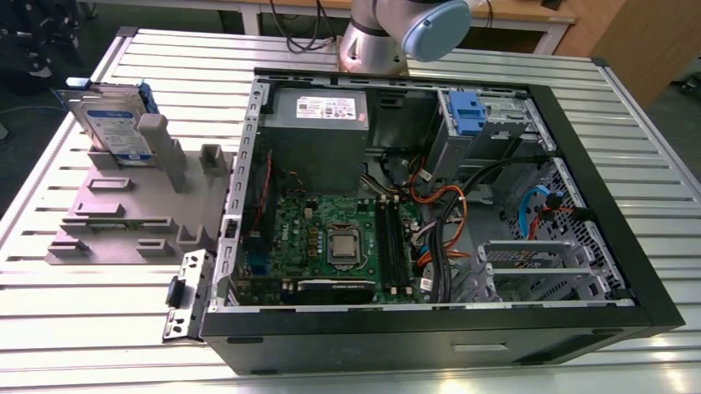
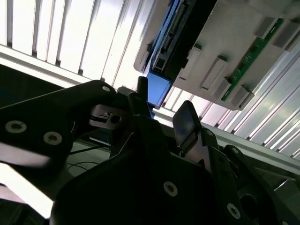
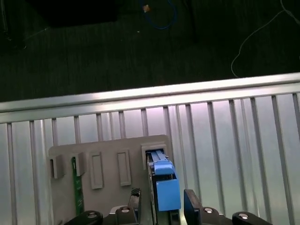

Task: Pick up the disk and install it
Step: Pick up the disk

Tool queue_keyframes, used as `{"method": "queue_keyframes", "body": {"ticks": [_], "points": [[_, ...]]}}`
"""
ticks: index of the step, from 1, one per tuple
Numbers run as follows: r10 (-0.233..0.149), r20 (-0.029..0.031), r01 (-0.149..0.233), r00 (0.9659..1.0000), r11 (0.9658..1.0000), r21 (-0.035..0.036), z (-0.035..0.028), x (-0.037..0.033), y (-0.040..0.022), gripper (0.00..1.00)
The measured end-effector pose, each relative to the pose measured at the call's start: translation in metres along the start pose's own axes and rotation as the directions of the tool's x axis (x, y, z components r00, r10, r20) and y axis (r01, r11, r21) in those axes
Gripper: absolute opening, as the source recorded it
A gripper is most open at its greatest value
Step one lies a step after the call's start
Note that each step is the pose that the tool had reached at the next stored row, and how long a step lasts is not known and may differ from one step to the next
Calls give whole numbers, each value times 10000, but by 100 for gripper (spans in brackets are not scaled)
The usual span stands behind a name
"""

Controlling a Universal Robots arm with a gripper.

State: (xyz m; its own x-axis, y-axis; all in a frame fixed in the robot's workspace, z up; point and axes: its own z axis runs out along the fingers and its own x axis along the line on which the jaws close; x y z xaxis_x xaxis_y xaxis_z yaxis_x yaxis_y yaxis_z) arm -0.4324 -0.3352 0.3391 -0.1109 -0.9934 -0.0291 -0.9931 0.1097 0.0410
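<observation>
The disk point(image 1: 110, 123), a flat silver rectangle with a white-and-blue label and a blue plastic frame along its edges, stands upright on edge in a slot of the holder point(image 1: 131, 201). The holder is a matte grey block with raised ribs and slots, at the exterior view's left. It lies on the table point(image 1: 613, 123), whose top is made of long ribbed aluminium slats with a bright sheen. Just beside the holder, toward the exterior view's right, lies the open case point(image 1: 438, 328), a black-rimmed metal box. Inside it are a green motherboard point(image 1: 328, 238), a grey power supply point(image 1: 318, 123) with a white sticker, orange and black cables, and a ridged blue latch point(image 1: 465, 111). The arm point(image 1: 400, 33), a smooth silver tube with a round pale-blue cap, rises behind the case. In the first wrist view the gripper point(image 3: 162, 193) hangs over the disk, which is seen edge-on as a thin dark slab capped by its blue frame. The two black fingers point(image 3: 190, 204) stand wide apart and hold nothing, one to each side of the frame with a gap showing between each and the disk. A thin green board point(image 3: 75, 185) stands in another slot of the holder. Past the table's edge lies a dark, finely textured floor point(image 3: 140, 56).
</observation>
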Motion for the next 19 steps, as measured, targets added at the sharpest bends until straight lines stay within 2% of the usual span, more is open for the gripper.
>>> {"method": "queue_keyframes", "body": {"ticks": [2,6,15,19], "points": [[-339,-13,339,9994,9994,-10,14,0,-1,49],[-543,-19,543,9985,9985,-7,50,-12,13,49],[-630,-22,630,9980,9980,-6,110,-38,28,49],[-670,-22,670,9978,9978,22,136,-39,27,49]]}}
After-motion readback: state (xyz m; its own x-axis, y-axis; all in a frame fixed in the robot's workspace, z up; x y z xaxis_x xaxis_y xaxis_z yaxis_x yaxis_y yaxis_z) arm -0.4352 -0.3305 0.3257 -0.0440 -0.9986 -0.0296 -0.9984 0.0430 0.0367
